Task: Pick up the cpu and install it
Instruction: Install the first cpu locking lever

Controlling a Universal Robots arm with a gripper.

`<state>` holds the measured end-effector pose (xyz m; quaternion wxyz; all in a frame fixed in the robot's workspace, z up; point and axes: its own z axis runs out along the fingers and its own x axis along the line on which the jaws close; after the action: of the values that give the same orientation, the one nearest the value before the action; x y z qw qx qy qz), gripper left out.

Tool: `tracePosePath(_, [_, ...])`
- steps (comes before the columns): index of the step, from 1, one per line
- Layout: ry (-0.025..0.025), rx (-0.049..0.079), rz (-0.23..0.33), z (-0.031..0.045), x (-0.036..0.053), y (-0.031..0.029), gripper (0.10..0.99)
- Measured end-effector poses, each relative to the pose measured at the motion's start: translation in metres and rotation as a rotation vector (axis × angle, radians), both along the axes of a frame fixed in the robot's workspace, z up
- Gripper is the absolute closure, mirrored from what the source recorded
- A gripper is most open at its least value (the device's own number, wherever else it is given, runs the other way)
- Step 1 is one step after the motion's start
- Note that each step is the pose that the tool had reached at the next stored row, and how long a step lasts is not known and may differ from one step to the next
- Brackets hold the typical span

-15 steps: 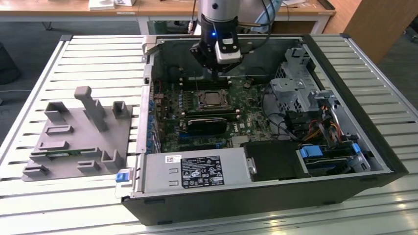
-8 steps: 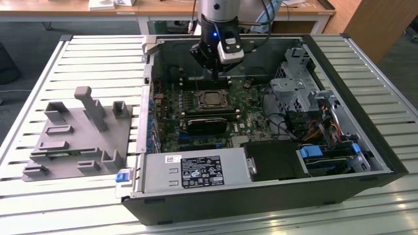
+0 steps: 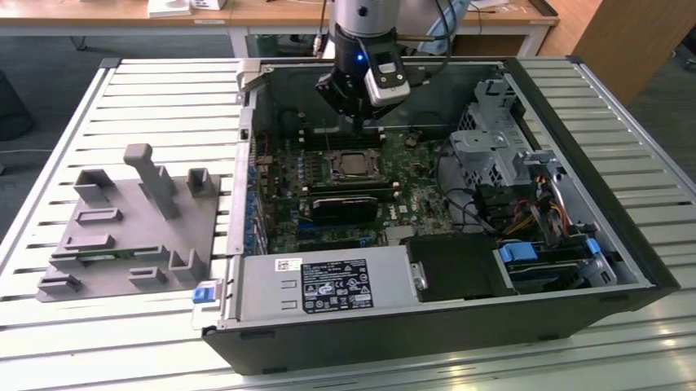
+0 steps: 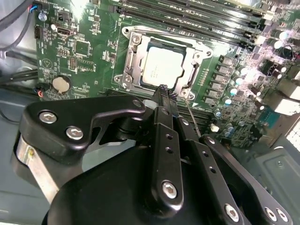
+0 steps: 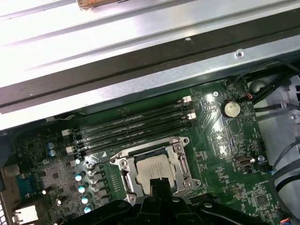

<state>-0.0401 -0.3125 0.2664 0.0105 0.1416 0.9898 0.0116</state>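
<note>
The cpu [image 3: 350, 165], a silvery square chip, lies flat inside the metal socket frame [image 4: 132, 60] on the green motherboard [image 3: 285, 213] of the open computer case. It also appears in both wrist views, cpu [image 4: 159, 70] and cpu [image 5: 153, 169], with nothing holding it. My gripper [image 3: 363, 125] hangs a little above the board on the far side of the socket. Its black fingers meet at their tips, so the gripper [image 4: 163, 90] is shut and empty. The fingertips overlap the chip's near edge in the first wrist view, gripper [image 5: 157, 182].
Black memory slots [image 5: 133, 126] run beside the socket. A black block [image 3: 342, 208] sits on the board in front of it. The power supply [image 3: 326, 285] and drive cage [image 3: 495, 151] crowd the case. A grey fixture [image 3: 130, 224] stands on the slatted table at the exterior view's left.
</note>
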Motion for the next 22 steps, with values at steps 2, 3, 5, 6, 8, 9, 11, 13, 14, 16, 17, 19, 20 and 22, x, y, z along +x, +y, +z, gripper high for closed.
tracePosePath(2, [0.0,0.0,0.017,0.0,0.0,0.0,0.98])
tracePosePath(3, [0.0,0.0,0.026,0.0,0.0,0.0,0.98])
tracePosePath(5, [0.0,0.0,0.054,-0.0001,0.0,0.0,0.98])
tracePosePath(6, [0.0,0.0,0.069,-0.0002,0.0,0.0,0.98])
tracePosePath(8, [0.0,0.0,0.099,-0.0003,0.0,0.0,0.98])
tracePosePath(9, [0.0001,0.0,0.113,-0.0003,0.0,0.0,0.98])
tracePosePath(11, [0.0001,0.0,0.141,-0.0005,0.0,0.0,0.98])
tracePosePath(13, [0.0001,0.0,0.178,-0.0007,0.0,0.0,0.98])
tracePosePath(14, [0.0,0.0,0.197,-0.0008,0.0,0.0,0.98])
tracePosePath(16, [0.0,0.0,0.227,-0.0011,-0.0001,0.0,0.98])
tracePosePath(17, [-0.0001,0.0,0.235,-0.0013,-0.0005,0.0,0.98])
tracePosePath(19, [-0.0001,0.001,0.24,-0.0015,-0.0016,0.0,0.98])
tracePosePath(20, [-0.0001,0.001,0.24,-0.0017,-0.0024,0.0,0.98])
tracePosePath(22, [-0.0001,0.001,0.24,-0.0019,-0.0051,0.0,0.98])
